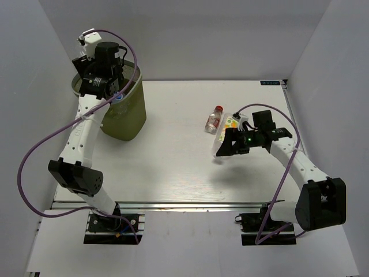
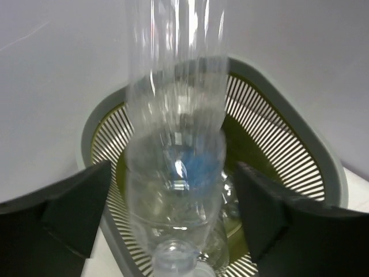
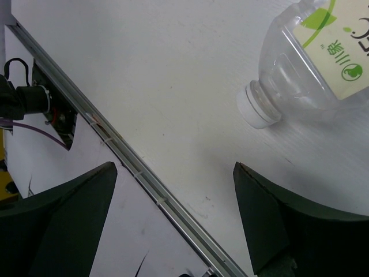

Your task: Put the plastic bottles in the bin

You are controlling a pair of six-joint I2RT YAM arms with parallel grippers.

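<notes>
Clear plastic bottle [image 2: 176,115] is neck-down right over the green mesh bin [image 1: 130,109], which sits at the far left of the table [image 1: 173,167]. The left gripper [image 2: 173,190] has its fingers spread on either side of the bottle with a gap on both sides, so it isn't gripping. A few more bottles lie in the bin, one with some blue on it. On the right side, the right gripper [image 3: 174,167] is wide open and empty. The juice bottle [image 3: 323,52], white cap, lies on the table just beyond it, and the red-capped bottle [image 1: 214,118] lies just left of that.
</notes>
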